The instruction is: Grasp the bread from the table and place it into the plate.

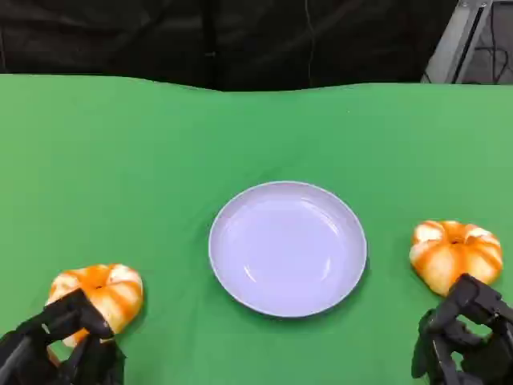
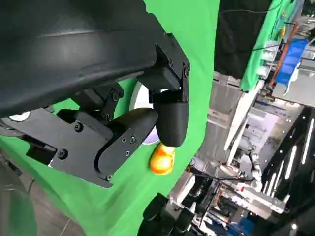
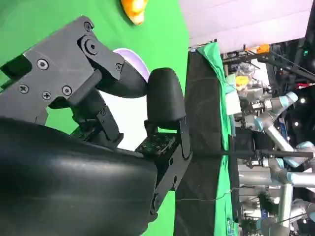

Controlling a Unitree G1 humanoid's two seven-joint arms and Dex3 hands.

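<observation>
Two pumpkin-shaped bread rolls on the green desk [image 1: 120,144]: left bread roll [image 1: 100,293] near the lower left, right bread roll [image 1: 455,253] at the right edge. One round white plate [image 1: 240,289] between them, nothing lying in it. Two black hands low in the head view: left hand [image 1: 60,345] with fingers [image 1: 76,313] in the air near the left bread roll, right hand [image 1: 465,337] just beside the right bread roll.
</observation>
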